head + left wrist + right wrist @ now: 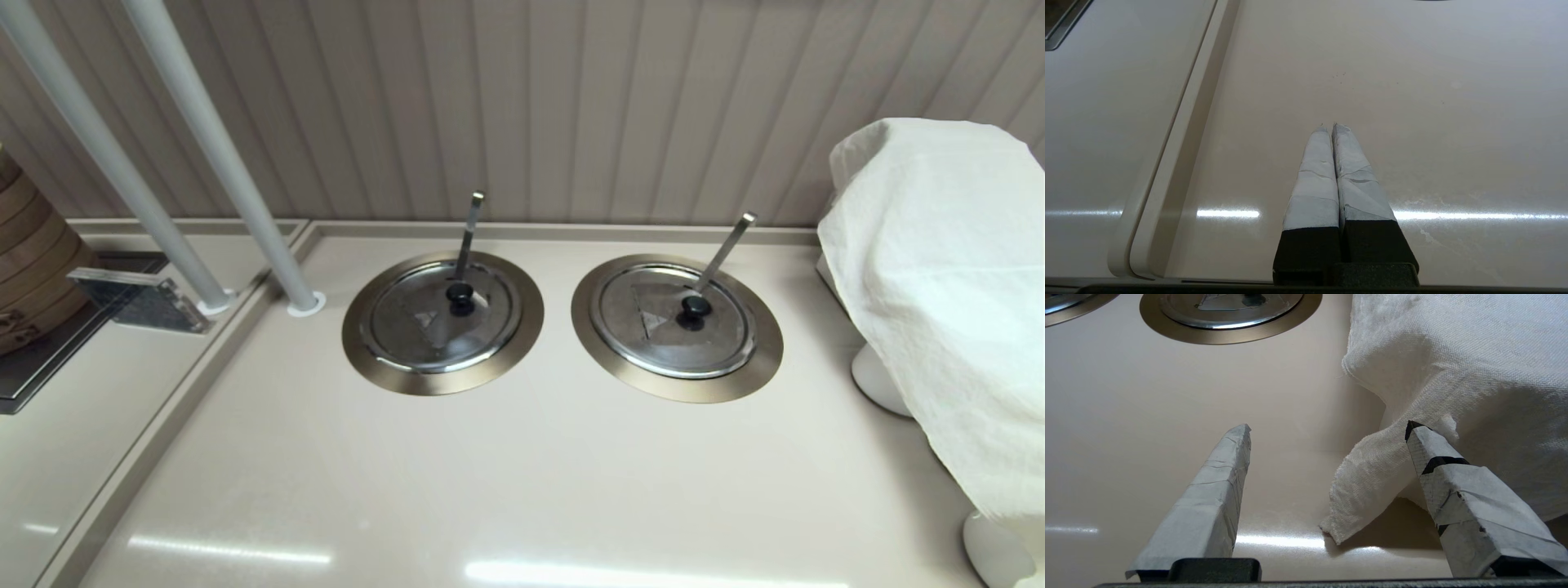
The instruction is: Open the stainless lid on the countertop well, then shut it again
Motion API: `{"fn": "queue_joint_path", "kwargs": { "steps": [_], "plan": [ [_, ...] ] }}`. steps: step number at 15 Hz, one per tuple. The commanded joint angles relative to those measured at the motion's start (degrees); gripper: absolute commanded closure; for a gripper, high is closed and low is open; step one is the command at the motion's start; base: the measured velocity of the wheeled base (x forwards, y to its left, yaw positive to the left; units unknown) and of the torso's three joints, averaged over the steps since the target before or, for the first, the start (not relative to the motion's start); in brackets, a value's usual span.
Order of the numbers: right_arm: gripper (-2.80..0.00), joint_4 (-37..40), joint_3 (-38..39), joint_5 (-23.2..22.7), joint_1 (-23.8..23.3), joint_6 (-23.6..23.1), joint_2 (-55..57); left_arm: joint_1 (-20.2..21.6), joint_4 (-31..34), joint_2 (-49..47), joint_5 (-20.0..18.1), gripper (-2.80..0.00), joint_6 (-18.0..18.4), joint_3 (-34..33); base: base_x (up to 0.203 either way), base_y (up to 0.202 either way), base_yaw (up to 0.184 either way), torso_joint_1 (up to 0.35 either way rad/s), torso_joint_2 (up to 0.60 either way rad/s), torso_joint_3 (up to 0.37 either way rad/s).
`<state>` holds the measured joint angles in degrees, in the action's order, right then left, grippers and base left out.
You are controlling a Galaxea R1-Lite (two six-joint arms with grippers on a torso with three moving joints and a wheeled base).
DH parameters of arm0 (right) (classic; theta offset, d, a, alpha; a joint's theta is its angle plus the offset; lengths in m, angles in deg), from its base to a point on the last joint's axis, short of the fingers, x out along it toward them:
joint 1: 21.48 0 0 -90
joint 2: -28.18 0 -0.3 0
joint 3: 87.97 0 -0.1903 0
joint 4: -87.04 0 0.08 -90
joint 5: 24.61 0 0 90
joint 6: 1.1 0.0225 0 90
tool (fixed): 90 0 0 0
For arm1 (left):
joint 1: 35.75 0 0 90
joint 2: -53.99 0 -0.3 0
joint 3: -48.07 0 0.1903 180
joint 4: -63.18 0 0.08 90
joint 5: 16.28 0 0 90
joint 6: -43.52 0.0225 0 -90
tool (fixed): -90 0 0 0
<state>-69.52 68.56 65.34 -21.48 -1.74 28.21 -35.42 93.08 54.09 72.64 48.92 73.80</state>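
Two lids sit shut in their rings on the counter point(490, 474). Mine is the lid point(424, 327) with the tiny triangle, in the well point(363, 359) nearer the counter's left edge. The twin point(653, 327) lies toward the cloth point(939, 286) on the right.

Neither arm shows from the head. The left gripper point(1329, 126) hangs over bare counter just beside the raised left edge, fingers pressed together and holding nothing. The right gripper point(1327, 426) is spread wide by the cloth, with the twin ahead of it.

I judge the left arm nearer. The knob point(460, 292) lies ahead of it, toward the back edge and a little right. The ladle handle point(469, 233) leans back from the knob toward the wall, so I'd come in from the front.
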Motion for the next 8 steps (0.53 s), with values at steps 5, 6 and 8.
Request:
{"fn": "queue_joint_path", "kwargs": {
  "steps": [5,6,8],
  "plan": [
    [-2.8,0.0,0.0,0.0,0.0,0.4,0.0,0.0,0.1,-0.2,0.0,0.0,-0.2,0.0,0.0,0.0,0.0,0.0,0.0,0.0],
    [-2.8,0.0,0.0,0.0,0.0,0.3,0.0,0.0,0.1,-0.2,-0.1,0.0,-0.3,0.0,0.0,0.0,0.0,0.0,0.0,0.0],
    [-2.8,0.0,0.0,0.0,0.0,0.3,0.0,0.0,0.1,-0.2,-0.1,0.0,-0.3,0.0,0.0,0.0,0.0,0.0,0.0,0.0]
  ]
}}
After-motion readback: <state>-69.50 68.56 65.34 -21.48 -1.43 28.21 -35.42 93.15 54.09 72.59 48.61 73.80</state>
